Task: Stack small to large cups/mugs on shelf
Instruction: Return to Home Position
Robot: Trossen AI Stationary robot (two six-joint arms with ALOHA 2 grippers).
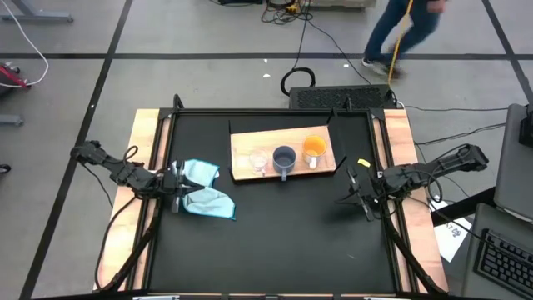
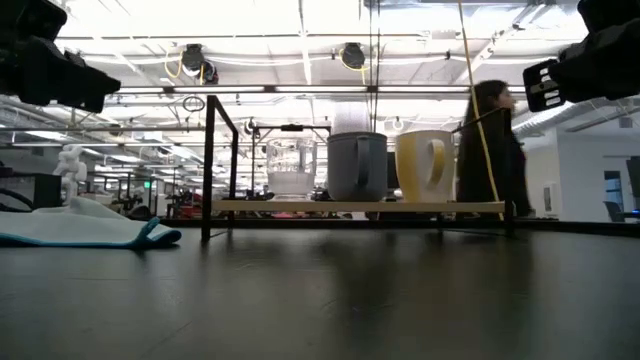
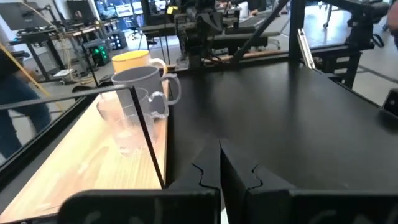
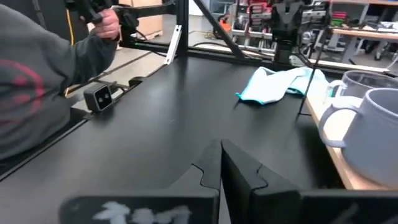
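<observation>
The shelf (image 1: 258, 140), a light wooden board, lies in the upper middle of the high view, with its long side going from left to right across the black table (image 1: 275, 242). Three cups stand upright on it in one row along this side: the clear glass cup (image 1: 258, 160) at the left, the grey-blue mug (image 1: 284, 157) in the middle, the orange mug (image 1: 314, 148) at the right. Both mug handles point to the bottom of the frame. The left gripper (image 1: 175, 185) is left of the board, beside a blue cloth (image 1: 206, 196), its fingers pressed together and holding nothing. The right gripper (image 1: 360, 190) is at the lower right of the board, apart from the cups, also closed and empty.
</observation>
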